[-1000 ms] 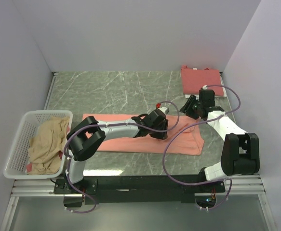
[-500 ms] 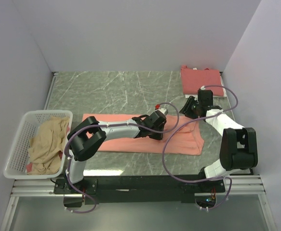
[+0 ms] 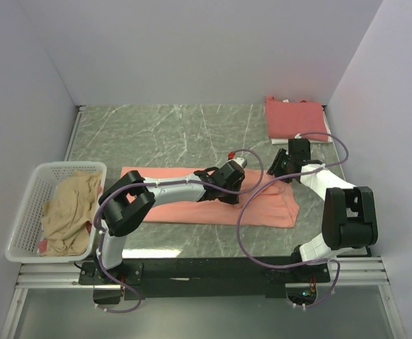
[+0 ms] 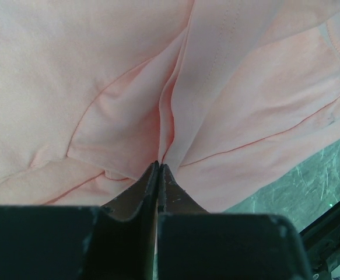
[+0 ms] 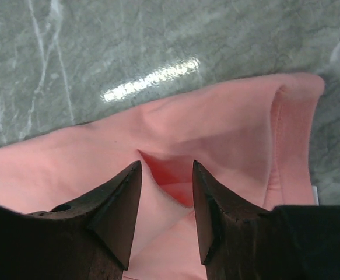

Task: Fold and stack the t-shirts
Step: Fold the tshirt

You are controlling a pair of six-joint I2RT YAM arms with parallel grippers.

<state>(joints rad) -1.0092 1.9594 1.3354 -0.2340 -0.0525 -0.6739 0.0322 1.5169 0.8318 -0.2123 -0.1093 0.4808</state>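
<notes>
**A:** What's the setting?

**B:** Plain pale walls (image 3: 191, 49) enclose a grey marbled surface (image 3: 163, 134). The salmon-orange t-shirt (image 3: 276, 208) lies spread across its middle, and I'd say it is mid-fold.

**A:** Pincers?

**B:** The left pincer (image 4: 158, 166) is pinched tight on a pleat of it. The right pincer (image 5: 167, 166) stands apart astride its edge. It should close next, then both lift together.
</notes>
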